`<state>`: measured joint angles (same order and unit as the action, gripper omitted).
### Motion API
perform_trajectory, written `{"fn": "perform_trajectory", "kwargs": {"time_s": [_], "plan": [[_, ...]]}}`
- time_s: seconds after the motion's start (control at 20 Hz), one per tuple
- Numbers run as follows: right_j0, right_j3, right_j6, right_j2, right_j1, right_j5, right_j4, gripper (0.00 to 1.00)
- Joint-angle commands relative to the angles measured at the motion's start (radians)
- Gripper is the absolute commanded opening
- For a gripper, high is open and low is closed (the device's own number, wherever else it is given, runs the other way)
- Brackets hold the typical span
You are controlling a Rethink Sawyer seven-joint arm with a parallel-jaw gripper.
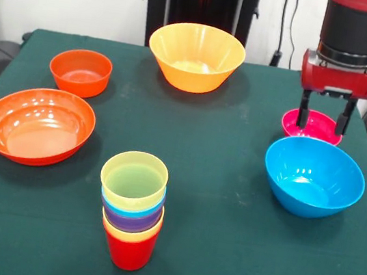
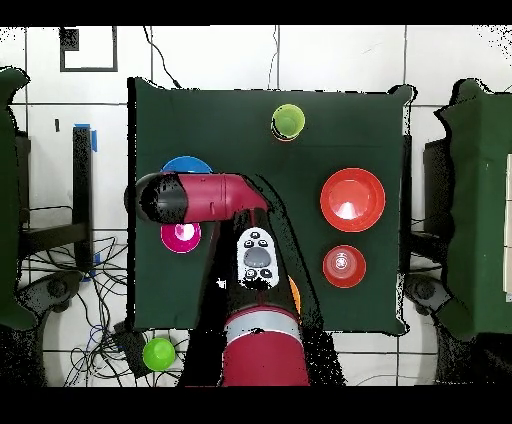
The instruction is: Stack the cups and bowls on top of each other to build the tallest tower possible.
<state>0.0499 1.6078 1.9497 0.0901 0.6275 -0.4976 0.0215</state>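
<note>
Hovering over the large blue bowl, the gripper [image 1: 322,122] hung with fingers spread, gripping nothing; the tower [image 1: 132,207] stood well apart.

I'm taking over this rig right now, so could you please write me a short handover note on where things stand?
Gripper: open, its fingers high above the large blue bowl, nothing lifted.
Cup stack: cups nested on a red base, pale yellow on top, near the front edge.
Loose on the table: small magenta-pink bowl, large blue bowl, large yellow-orange bowl, small orange bowl, wide shallow orange bowl.
Done: cups stacked.
Left: all five bowls.
</note>
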Motion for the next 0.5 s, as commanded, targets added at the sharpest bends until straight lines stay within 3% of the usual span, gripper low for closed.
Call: {"fn": "perform_trajectory", "kwargs": {"time_s": [0.05, 0.5], "plan": [[-0.05, 0.088, 0.207, -0.027, -0.113, -0.043, -0.022, 1.0], [-0.139, 0.063, 0.28, -0.078, -0.153, -0.057, -0.074, 1.0]]}}
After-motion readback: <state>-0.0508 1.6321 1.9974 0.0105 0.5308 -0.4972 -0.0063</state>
